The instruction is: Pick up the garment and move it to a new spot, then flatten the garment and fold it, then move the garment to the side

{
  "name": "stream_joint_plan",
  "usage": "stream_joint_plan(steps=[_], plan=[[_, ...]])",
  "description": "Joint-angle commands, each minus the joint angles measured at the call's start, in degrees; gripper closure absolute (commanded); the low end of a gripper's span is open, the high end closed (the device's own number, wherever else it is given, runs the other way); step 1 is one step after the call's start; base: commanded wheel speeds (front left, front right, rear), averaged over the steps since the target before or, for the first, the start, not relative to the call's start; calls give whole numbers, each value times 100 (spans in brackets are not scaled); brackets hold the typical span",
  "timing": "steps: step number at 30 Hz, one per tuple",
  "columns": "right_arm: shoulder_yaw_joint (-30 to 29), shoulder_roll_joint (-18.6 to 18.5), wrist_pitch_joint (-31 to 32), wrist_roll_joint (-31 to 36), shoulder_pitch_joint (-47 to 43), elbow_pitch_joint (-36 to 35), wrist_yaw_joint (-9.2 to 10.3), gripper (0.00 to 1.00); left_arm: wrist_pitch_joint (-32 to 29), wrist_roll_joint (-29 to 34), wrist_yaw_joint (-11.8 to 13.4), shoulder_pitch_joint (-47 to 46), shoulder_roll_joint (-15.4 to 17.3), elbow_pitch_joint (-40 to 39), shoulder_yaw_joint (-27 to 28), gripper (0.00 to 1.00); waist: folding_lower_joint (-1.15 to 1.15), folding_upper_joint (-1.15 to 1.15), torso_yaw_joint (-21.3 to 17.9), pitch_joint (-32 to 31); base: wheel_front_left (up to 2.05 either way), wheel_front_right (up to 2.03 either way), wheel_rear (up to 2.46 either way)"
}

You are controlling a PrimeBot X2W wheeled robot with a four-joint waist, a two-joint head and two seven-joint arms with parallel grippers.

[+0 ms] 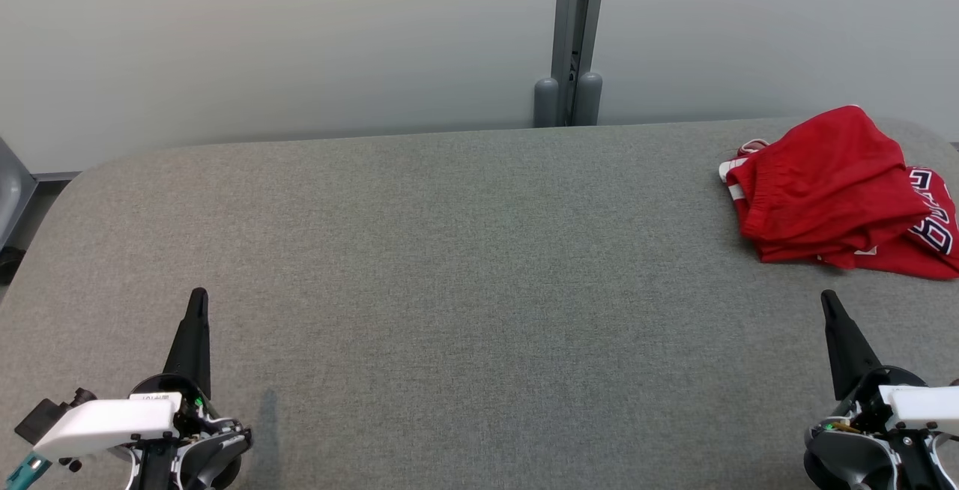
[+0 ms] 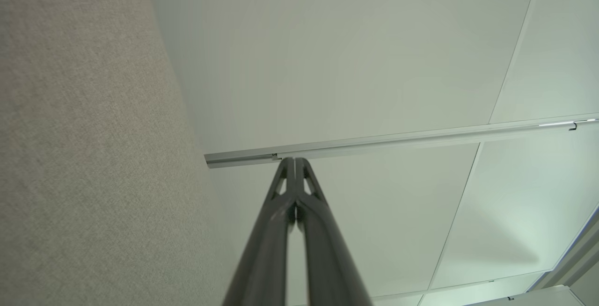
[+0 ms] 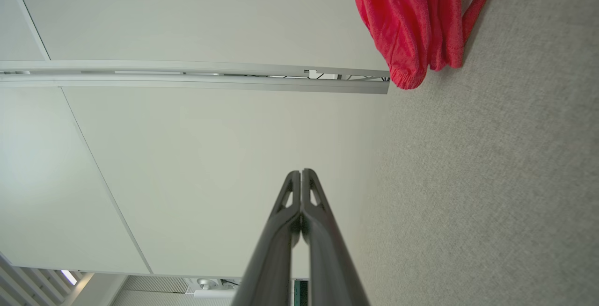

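Head view: you see red jersey garment [image 1: 832, 190] heaped, loosely doubled, at far right of grey felt table [image 1: 449, 288]. It lies just ahead of right gripper [image 1: 829, 300], not touching. Your left gripper [image 1: 198, 297] sits low at near left. Both jaws pressed together, holding nothing, likely parked clear to leave middle open for work. Garment rests straight on felt, no bin around it.

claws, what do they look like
The left claw and right claw match: two long dark fingers tapering to a point, with small triangular cut-outs near the tips. Each has a round black base, a white cover and a tiny green light. A teal part shows beside the left one.
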State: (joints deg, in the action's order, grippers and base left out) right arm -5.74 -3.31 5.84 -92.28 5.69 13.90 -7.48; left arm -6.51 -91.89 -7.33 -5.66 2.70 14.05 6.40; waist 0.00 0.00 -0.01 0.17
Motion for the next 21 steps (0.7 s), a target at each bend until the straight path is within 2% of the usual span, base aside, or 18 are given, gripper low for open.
stream_joint_plan(steps=[1,21], plan=[[-36,-6,42,-82,83,18,-2,100,-18,-62,-28,-108,34,6,31,100,0,0,0,1,0,0,0],[-47,8,56,-47,69,17,-2,100,-24,-55,-29,-85,33,5,28,100,0,0,1,1,0,0,0]])
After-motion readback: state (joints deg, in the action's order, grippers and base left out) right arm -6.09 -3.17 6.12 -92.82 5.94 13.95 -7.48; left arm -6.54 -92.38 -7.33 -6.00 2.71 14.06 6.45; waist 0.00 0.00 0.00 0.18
